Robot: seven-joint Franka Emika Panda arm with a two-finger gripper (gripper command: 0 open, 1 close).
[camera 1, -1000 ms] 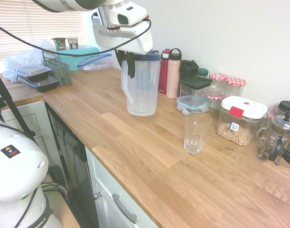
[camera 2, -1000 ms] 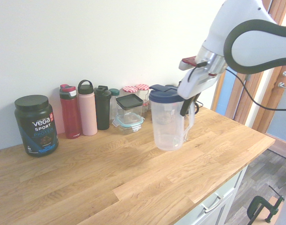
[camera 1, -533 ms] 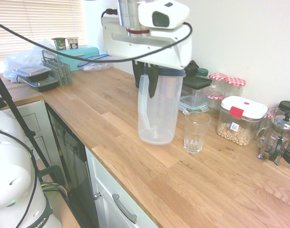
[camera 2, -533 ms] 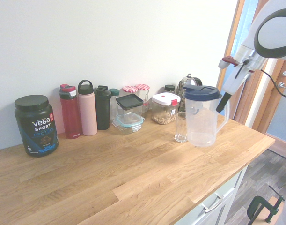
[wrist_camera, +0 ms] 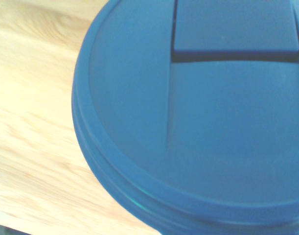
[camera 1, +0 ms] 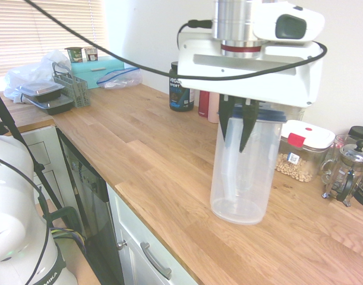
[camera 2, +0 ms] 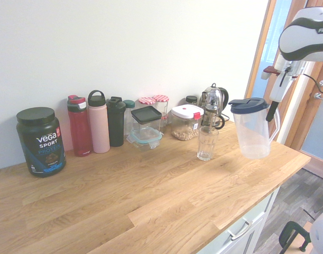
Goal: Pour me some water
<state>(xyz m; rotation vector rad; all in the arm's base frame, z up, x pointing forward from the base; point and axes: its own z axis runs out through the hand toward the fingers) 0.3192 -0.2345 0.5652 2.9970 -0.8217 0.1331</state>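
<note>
Pitcher [camera 2: 254, 135]: clear plastic body, dark blue lid [wrist_camera: 198, 112]. Glass [camera 2: 206, 143]: clear, ribbed. Counter [camera 2: 150, 196]: light oak, plank grain. Protein tub [camera 2: 39, 141]: black, white and blue print. Bottles: red [camera 2: 79, 126], pink [camera 2: 98, 123], black [camera 2: 116, 121]. Jars [camera 2: 155, 100]: red-and-white gingham lids. Canister [camera 2: 186, 123]: clear, white lid, red clip. Gripper [camera 1: 239, 122]: black fingers, white housing.

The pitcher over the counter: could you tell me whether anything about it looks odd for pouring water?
Yes: the pitcher, upright and held at its handle by the claw, looks empty, with no water visible. Its blue lid is on. Nothing is spilled.
</note>
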